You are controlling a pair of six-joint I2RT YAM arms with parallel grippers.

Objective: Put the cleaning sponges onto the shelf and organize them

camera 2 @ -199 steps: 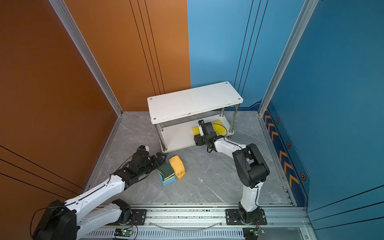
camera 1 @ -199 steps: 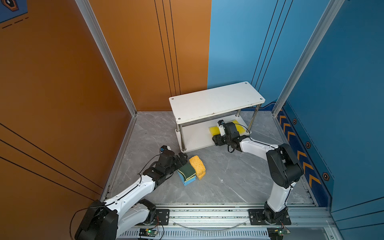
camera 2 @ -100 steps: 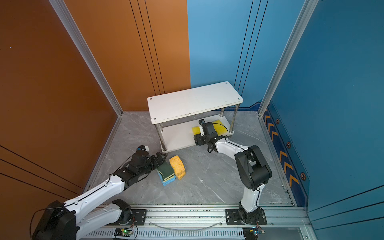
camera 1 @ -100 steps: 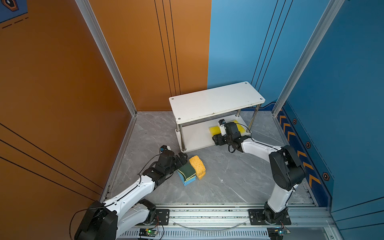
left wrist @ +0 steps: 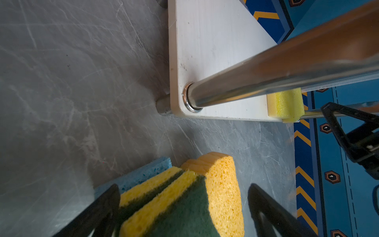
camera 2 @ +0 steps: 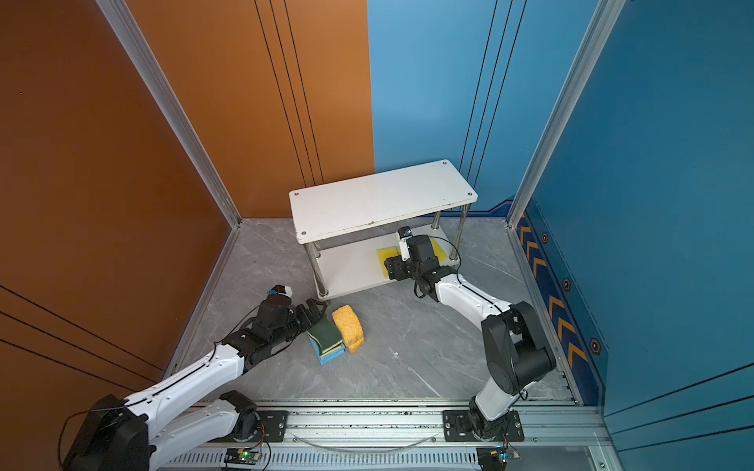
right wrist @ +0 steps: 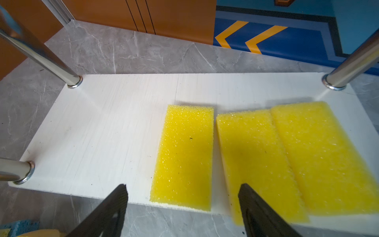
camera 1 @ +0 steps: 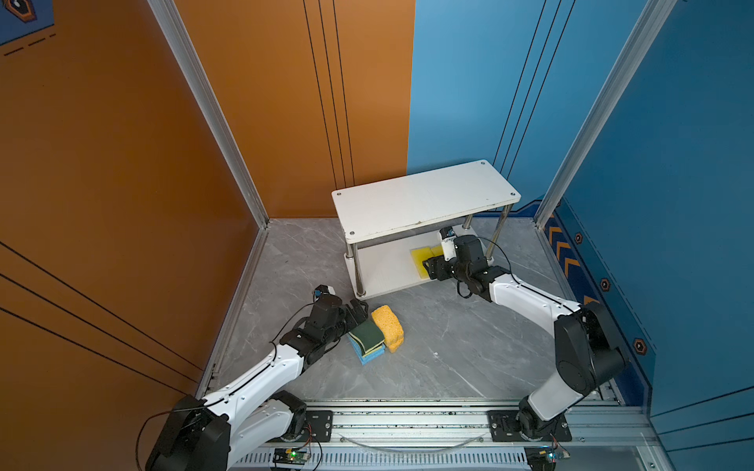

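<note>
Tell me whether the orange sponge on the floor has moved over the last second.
No. The orange sponge lies just as near the shelf's front-left post as before.

No word, brand name or number can be read anywhere, neither on the shelf point(camera 1: 424, 200) nor on the cleaning sponges point(right wrist: 184, 156). The only signs are painted marks: in both top views a row of orange chevrons point(camera 1: 555, 235) and 3 small hexagon badges point(camera 1: 605, 284) run along the dark blue band point(camera 2: 548, 261) at the foot of the right-hand wall, and 2 of the same chevrons point(right wrist: 250, 37) show in the right wrist view. In a top view, a blue patch point(camera 1: 34, 22) in the upper corner of the orange wall carries part of a hexagon emblem above a few short dashes, too cropped to read.
</note>
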